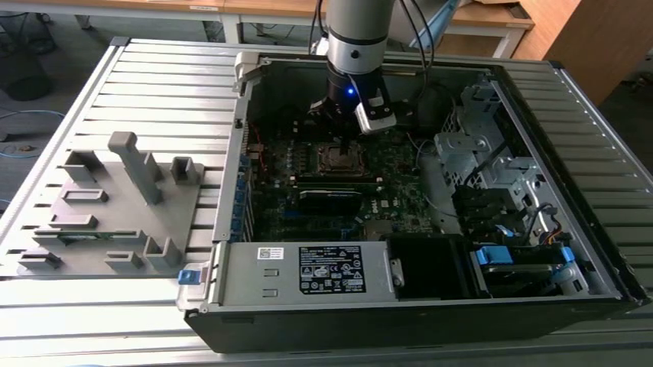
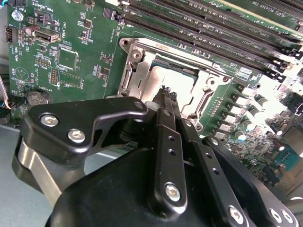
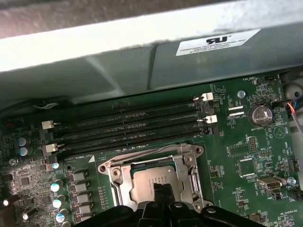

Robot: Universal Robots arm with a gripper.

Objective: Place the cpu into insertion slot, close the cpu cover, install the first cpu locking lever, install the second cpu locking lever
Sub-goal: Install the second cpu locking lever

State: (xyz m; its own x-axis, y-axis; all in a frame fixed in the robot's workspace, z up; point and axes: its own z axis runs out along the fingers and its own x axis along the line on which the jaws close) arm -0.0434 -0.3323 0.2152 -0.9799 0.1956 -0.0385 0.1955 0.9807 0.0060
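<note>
The insertion slot [image 1: 340, 158] sits on the dark green motherboard inside the open computer case. In both wrist views the cpu [image 2: 176, 77] [image 3: 150, 181] lies flat in the slot with its dull silver top showing. The cpu cover [image 3: 188, 174] [image 2: 138, 60] rests down around it, framing the chip through its window. My gripper [image 2: 165, 94] [image 3: 162, 188] [image 1: 340, 131] hovers over the edge of the slot, its black fingers pressed together with nothing between them. How the locking levers stand is not clear.
Several long black memory slots [image 3: 132, 127] run beside the socket, with a coin battery [image 3: 259, 115] nearby. The case's grey wall [image 3: 142, 56] rises close behind. A grey fixture [image 1: 112, 199] stands at the exterior view's left, and drive cages [image 1: 490, 168] at its right.
</note>
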